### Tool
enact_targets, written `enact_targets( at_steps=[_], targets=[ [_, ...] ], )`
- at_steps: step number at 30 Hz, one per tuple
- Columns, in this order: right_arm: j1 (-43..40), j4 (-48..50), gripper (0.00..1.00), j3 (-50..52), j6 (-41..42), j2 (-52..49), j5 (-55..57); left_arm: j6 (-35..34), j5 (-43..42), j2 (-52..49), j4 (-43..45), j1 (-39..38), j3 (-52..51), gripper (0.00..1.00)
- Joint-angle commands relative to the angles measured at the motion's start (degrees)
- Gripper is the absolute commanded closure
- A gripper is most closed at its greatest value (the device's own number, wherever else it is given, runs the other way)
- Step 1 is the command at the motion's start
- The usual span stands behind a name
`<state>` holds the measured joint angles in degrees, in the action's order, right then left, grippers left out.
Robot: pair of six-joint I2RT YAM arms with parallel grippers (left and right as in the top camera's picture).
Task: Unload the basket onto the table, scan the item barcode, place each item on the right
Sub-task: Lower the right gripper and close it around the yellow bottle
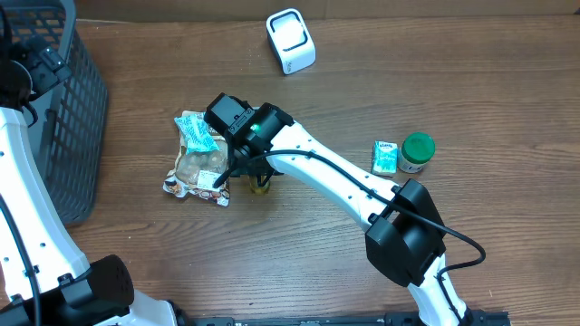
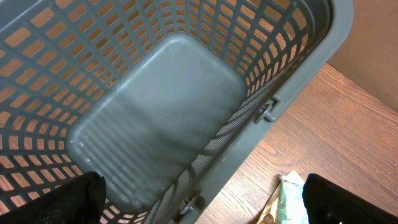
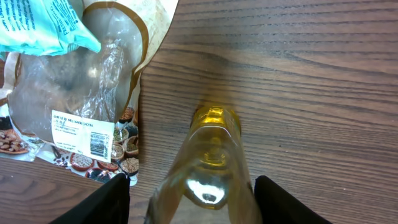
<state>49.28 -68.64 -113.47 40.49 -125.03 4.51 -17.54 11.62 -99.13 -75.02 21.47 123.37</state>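
I saw right fingers (image 3: 112, 202) straddling the clear yellowish glass bottle (image 3: 208, 168) on the wooden surface (image 3: 311, 74), at 3 o'clock of the clear dried-mushroom bag (image 3: 68, 81). They weren't clamped yet. The left fingers (image 2: 68, 202) were spread wide above the grey plastic basket (image 2: 161, 112).

Left wrist view, looking down.
- Grey lattice basket (image 2: 336, 37) fills most of the frame; a small clip (image 2: 267, 111) sits on its near wall.
- Brown wooden tabletop (image 2: 354, 124) to the right.
- Pale green packet (image 2: 290, 198) edge at the bottom.
- Left gripper (image 2: 208, 202): black fingers (image 2: 68, 200) spread wide, one in each lower corner.
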Motion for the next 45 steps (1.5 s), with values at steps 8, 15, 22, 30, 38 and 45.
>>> enact_targets(
  at_steps=[8, 15, 22, 30, 38, 45],
  targets=[
    [0.48, 0.07, 0.24, -1.22, 0.02, -0.52, 0.59, 1.03, 0.15, -0.2, 0.22, -0.13, 0.52, 0.0],
    [0.48, 0.07, 0.0, -1.22, 0.02, -0.52, 0.57, 1.03, 0.13, -0.2, 0.22, -0.13, 0.52, 0.0],
    [0.48, 0.02, 0.12, -1.22, 0.02, -0.52, 0.59, 1.03, 0.13, -0.2, 0.22, -0.13, 0.52, 0.0],
    [0.48, -0.15, 0.24, -1.22, 0.02, -0.52, 0.61, 1.03, 0.15, -0.2, 0.22, -0.13, 0.52, 0.01],
    [0.48, 0.0, 0.41, -1.22, 0.0, -0.52, 2.14, 1.03, 0.13, -0.2, 0.22, -0.13, 0.52, 0.0],
    [0.48, 0.0, 0.53, -1.22, 0.02, -0.52, 2.1, 1.03, 0.15, -0.2, 0.22, -0.13, 0.52, 0.0]
  ],
)
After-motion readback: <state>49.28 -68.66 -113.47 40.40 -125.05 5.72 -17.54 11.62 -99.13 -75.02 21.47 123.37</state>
